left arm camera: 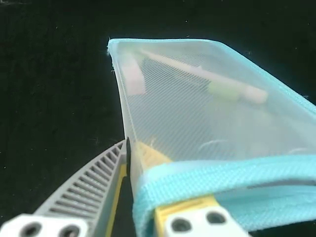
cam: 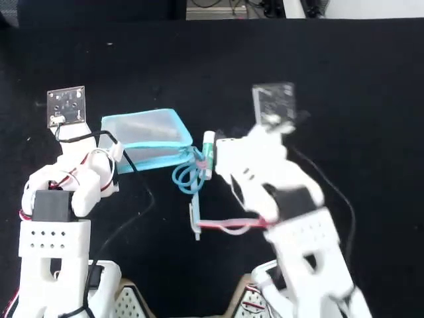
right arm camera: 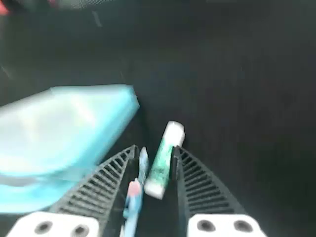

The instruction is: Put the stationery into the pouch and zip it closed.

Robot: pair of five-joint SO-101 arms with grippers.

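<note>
Beside the pouch (cam: pixel 149 136), your right gripper (right arm camera: pixel 155 149) sits part-open around the green-white stick (right arm camera: pixel 163 160); your left gripper (left arm camera: pixel 132 146) clamps the pouch's edge.

The left gripper (left arm camera: pixel 131 149) pinches one edge of the pouch (left arm camera: pixel 197 123), its grey ribbed finger and yellow-faced finger close together on either side of the mesh. Light blue trim (left arm camera: pixel 222 173) runs across the yellow finger. Through the translucent mesh show a small white block (left arm camera: pixel 133 79) and a long white pen (left arm camera: pixel 197 74) with a pale green band. Around the pouch lies the black table (left arm camera: pixel 49 74).
</note>
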